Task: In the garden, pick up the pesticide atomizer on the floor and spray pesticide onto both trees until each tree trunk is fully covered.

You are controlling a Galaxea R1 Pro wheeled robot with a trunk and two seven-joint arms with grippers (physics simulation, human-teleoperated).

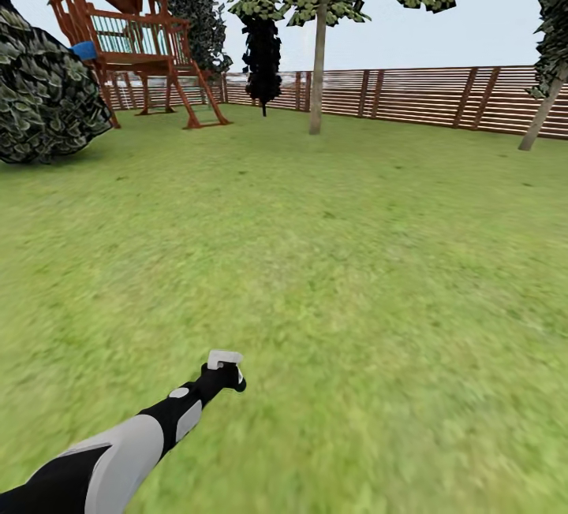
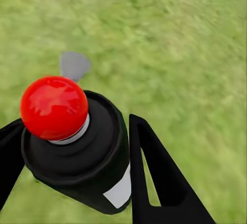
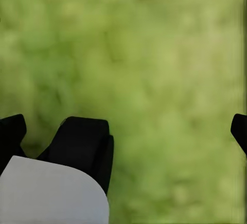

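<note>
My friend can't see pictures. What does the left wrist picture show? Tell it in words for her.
A black spray bottle with a shiny red ball on top and a white label sits gripped between the left gripper's two black fingers. Behind it is blurry green grass, with a small grey shape just past the bottle.

Head view: high, facing forward and down across the lawn (image 1: 331, 262) toward the fence (image 1: 442, 96). Wrist views: close above grass, probably that same lawn, right one blurred.
</note>
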